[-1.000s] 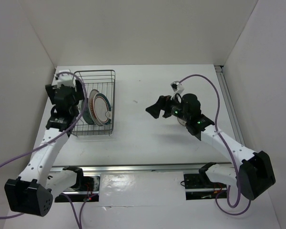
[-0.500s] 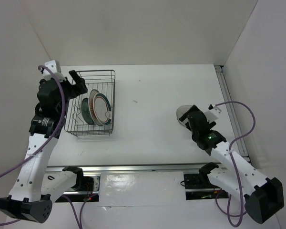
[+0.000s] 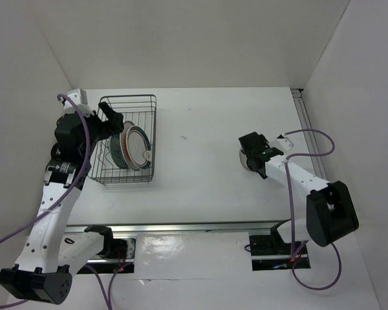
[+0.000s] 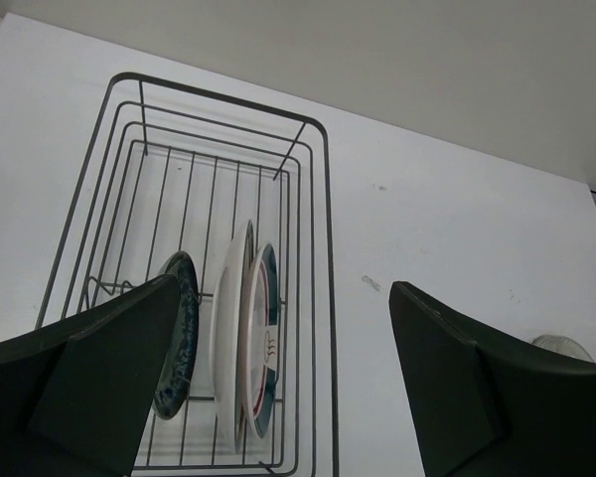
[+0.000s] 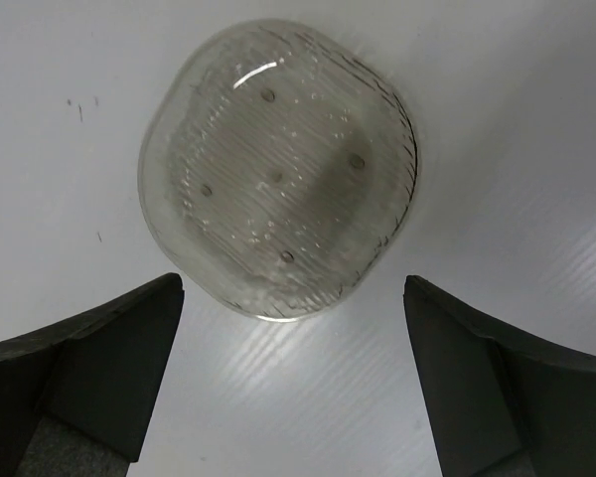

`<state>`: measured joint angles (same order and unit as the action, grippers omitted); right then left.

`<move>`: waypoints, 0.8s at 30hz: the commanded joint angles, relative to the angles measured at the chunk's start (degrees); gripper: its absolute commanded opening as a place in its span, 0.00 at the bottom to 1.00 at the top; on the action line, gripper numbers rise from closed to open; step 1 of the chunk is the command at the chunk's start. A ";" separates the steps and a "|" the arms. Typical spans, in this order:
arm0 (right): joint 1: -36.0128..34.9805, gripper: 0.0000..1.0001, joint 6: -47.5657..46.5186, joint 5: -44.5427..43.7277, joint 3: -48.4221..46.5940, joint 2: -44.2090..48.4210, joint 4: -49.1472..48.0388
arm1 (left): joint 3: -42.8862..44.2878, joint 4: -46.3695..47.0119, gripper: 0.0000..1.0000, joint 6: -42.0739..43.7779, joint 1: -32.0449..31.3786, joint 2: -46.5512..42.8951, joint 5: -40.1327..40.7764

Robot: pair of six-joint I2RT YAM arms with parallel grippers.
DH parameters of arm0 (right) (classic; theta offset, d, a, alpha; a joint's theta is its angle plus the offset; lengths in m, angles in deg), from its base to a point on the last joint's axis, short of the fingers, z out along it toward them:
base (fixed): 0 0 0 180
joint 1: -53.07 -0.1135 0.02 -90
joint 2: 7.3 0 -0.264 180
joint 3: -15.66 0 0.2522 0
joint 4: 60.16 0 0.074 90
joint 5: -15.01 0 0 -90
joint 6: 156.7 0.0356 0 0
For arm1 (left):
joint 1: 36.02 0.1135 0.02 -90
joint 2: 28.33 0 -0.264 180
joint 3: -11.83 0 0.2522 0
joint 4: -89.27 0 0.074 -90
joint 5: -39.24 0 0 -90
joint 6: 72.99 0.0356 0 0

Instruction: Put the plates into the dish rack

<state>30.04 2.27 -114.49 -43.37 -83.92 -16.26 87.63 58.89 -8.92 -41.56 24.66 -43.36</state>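
White table (image 3: 200, 116), bare white walls (image 3: 181, 39); three plates (image 4: 243, 338) upright in wire dish rack (image 4: 219, 91) at left, left gripper (image 4: 283, 298) fingers apart; right gripper (image 5: 293, 288) fingers spread over clear glass dish (image 5: 278, 169)

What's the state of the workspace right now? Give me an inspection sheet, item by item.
Surface: white table, a few small dark specks.
Job's things: teal-blue plate, white plate and ringed plate stand on edge in the dish rack.
Still to load: clear glass dish lies flat on the table, outside the rack.
Grippers: left gripper open over the rack; right gripper open above the glass dish; both empty.
Cables: purple cables run along both arms.
Surroundings: plain white walls.
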 commanded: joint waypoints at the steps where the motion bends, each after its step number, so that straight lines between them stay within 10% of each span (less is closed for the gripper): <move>1: 2.80 0.97 4.07 -2.60 -3.33 -2.04 2.04 | -0.34 3.79 1.00 -1.40 0.27 -2.19 -2.48; 24: 11.33 0.75 4.78 6.99 3.79 -9.16 -3.23 | -0.87 3.79 1.00 -2.46 0.27 -5.18 0.16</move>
<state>39.87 7.19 -107.48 -39.51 -91.90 -16.24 87.06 59.77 -10.41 -41.56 20.53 -43.43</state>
